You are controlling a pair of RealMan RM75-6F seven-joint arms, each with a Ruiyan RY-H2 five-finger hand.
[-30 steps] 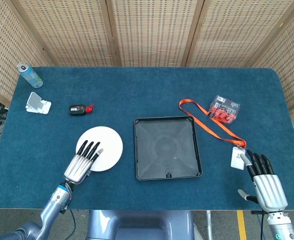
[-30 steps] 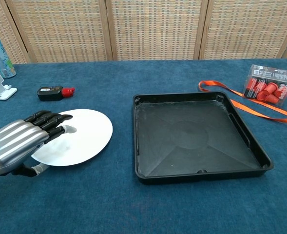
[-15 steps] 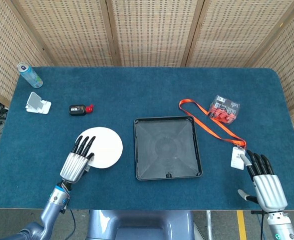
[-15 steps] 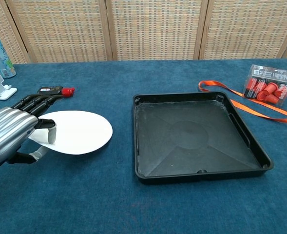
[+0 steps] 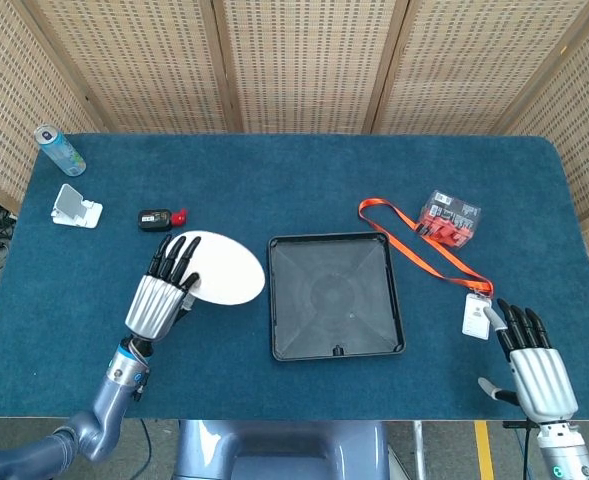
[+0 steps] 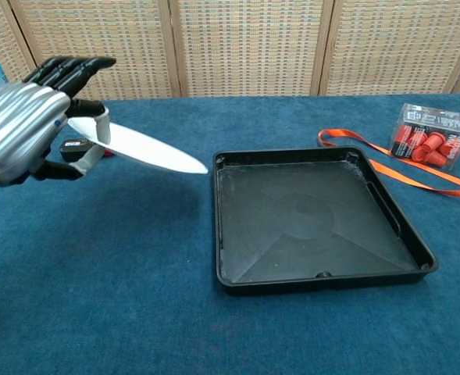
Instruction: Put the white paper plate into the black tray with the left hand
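The left hand (image 6: 28, 121) pinches the white paper plate (image 6: 147, 150) by its near edge, holding it tilted above the table; the black tray (image 6: 408, 236) lies just beyond its far rim.

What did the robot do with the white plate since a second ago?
The left hand took hold of the white paper plate by its edge and lifted it off the table, carrying it tilted toward the black tray. The plate's far edge now nearly reaches the tray's left corner. The tray, the orange lanyard and the right hand stayed where they were.
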